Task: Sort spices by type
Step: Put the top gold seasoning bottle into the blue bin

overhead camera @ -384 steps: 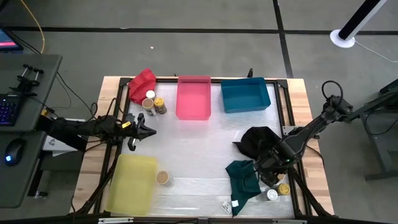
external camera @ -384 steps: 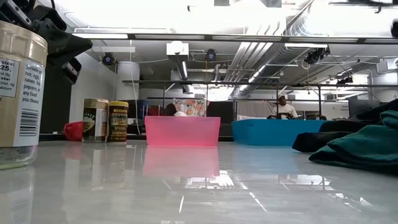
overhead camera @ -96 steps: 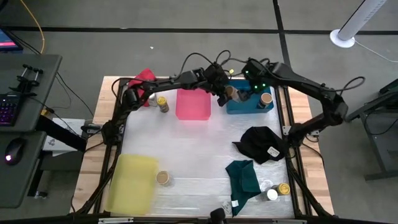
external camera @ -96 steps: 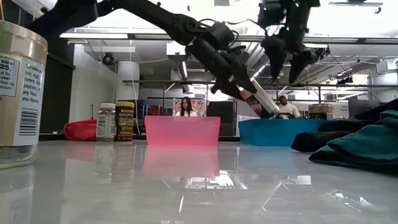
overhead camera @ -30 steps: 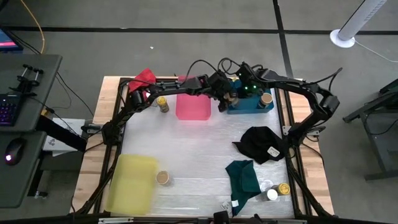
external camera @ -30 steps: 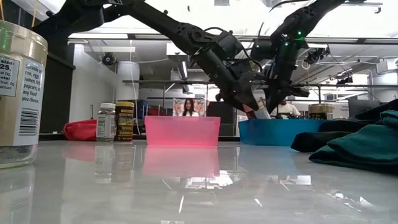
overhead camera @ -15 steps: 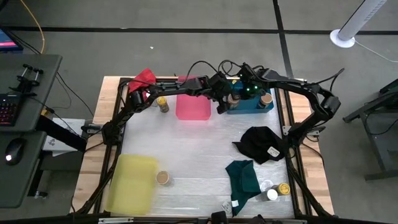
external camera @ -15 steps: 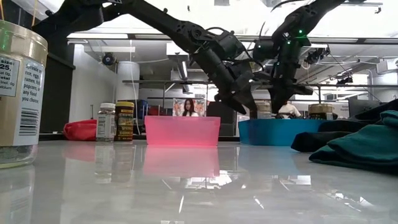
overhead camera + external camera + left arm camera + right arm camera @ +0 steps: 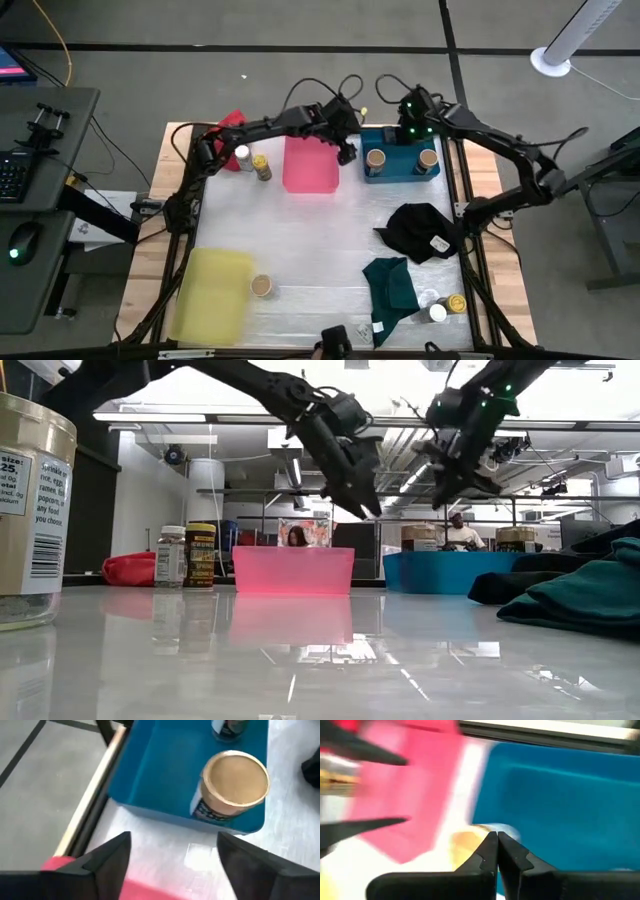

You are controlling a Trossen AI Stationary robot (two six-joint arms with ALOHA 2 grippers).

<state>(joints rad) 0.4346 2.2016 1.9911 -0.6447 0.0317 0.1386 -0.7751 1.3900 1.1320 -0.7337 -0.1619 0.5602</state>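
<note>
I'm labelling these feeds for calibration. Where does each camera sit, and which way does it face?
High view: overhead, straight down on the table; both arms show.
Low view: table-top height, level across to the pink tray and blue tray; both arms enter from above.
Left wrist view: on the left arm, facing the blue tray and a tan-lidded jar; the left pincer shows, open.
Right wrist view: on the right arm, facing both trays; the right pincer shows, shut.
Shared: all four see the blue tray.
</note>
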